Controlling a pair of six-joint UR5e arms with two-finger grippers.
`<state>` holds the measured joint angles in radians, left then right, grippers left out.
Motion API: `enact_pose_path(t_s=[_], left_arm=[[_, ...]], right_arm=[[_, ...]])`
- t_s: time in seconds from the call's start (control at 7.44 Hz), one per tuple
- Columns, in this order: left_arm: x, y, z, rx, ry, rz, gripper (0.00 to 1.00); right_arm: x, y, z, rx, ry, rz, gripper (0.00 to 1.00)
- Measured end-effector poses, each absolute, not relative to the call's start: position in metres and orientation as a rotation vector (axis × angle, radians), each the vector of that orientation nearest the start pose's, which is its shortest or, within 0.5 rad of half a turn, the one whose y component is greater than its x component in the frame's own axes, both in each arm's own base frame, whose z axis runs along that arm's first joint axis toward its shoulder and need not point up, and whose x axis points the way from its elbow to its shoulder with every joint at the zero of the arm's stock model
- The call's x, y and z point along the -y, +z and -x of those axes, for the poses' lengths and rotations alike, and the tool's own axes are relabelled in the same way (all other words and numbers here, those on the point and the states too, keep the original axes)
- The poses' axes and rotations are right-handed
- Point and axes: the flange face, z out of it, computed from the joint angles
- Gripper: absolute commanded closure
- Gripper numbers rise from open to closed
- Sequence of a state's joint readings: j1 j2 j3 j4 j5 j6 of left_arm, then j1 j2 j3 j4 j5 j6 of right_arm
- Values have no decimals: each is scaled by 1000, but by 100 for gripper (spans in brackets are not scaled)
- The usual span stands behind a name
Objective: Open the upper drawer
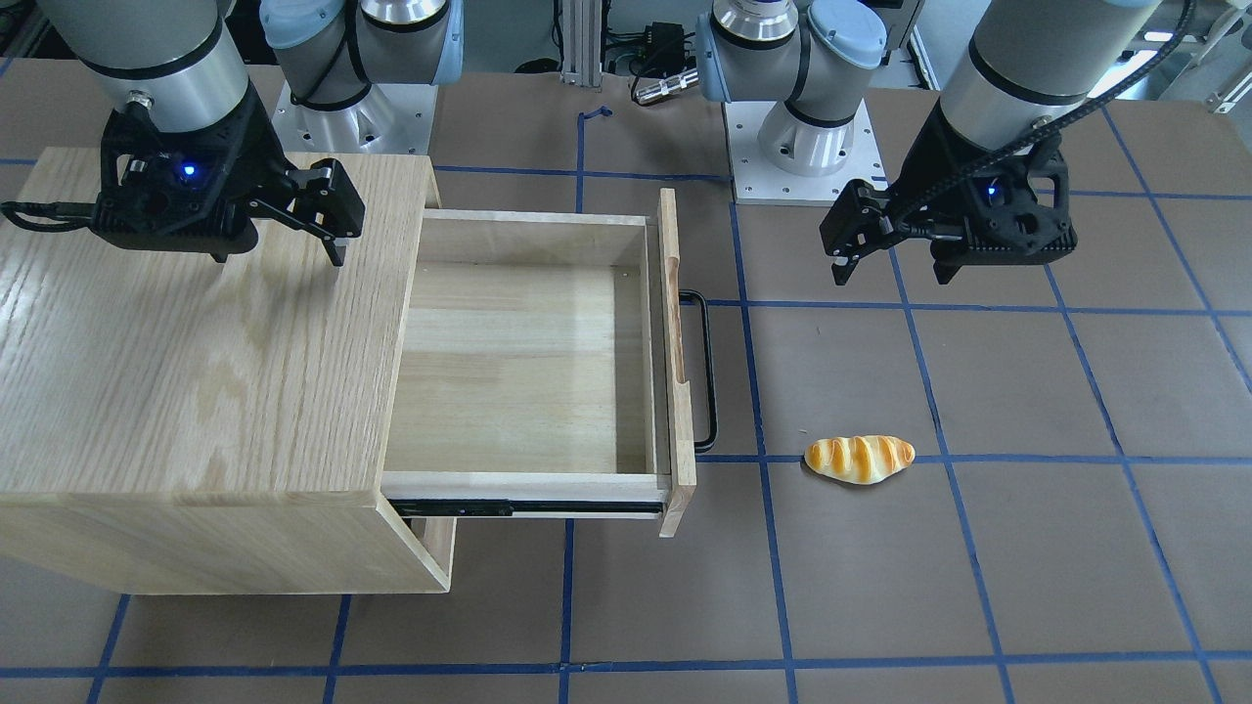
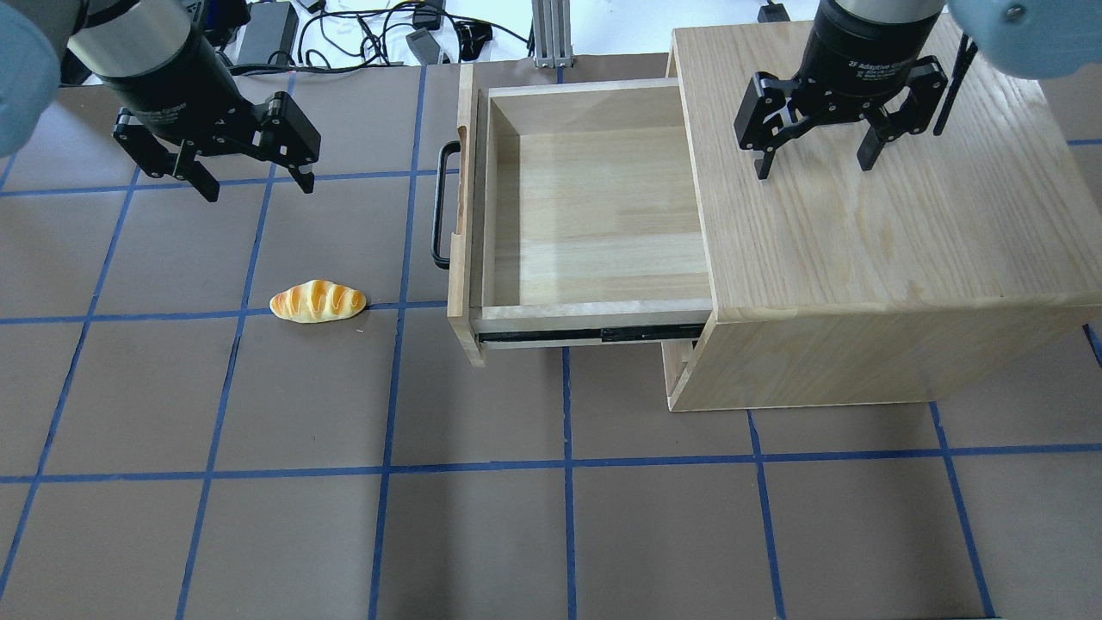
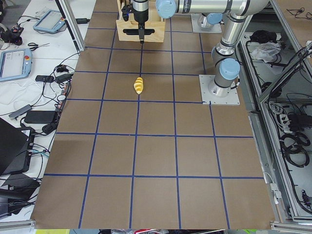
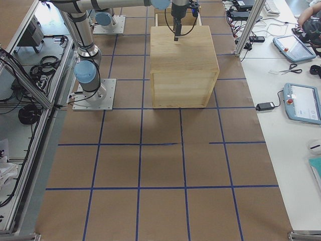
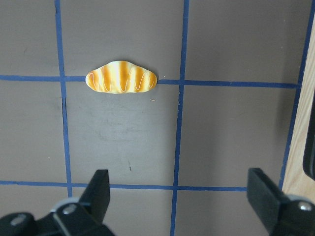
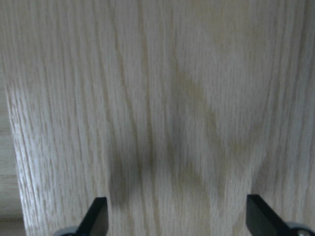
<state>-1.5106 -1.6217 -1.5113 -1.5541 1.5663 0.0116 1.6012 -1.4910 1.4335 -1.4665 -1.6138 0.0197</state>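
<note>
The upper drawer (image 2: 594, 215) is pulled far out of the oak cabinet (image 2: 878, 241); its pale wood tray is empty. Its black bar handle (image 2: 442, 205) faces my left arm's side. The drawer also shows in the front-facing view (image 1: 518, 362), with the handle (image 1: 706, 372). My left gripper (image 2: 258, 188) is open and empty above the table, apart from the handle. My right gripper (image 2: 814, 168) is open and empty, hovering over the cabinet top. The right wrist view shows only oak grain between the open fingers (image 6: 96, 216).
A toy bread roll (image 2: 318, 302) lies on the brown mat with blue tape lines, left of the drawer front; it also shows in the left wrist view (image 5: 121, 77). Cables and power bricks (image 2: 362, 26) lie beyond the table's far edge.
</note>
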Motion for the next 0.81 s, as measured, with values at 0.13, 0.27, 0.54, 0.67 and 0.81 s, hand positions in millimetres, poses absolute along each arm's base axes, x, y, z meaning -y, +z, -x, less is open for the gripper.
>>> enact_pose_path(t_s=[0.13, 0.27, 0.54, 0.67, 0.81], left_arm=[[523, 495, 103, -3144, -54, 73, 0], [522, 495, 105, -3144, -55, 69, 0], [520, 495, 106, -3144, -54, 67, 0], [521, 494, 106, -3145, -50, 65, 0], [521, 494, 106, -3145, -51, 65, 0]], right_arm=[[516, 505, -145, -3185, 72, 19, 0], [516, 505, -145, -3185, 72, 20, 0], [516, 505, -145, -3185, 72, 19, 0], [516, 505, -145, -3185, 72, 18, 0], [516, 505, -144, -3185, 72, 17, 0]])
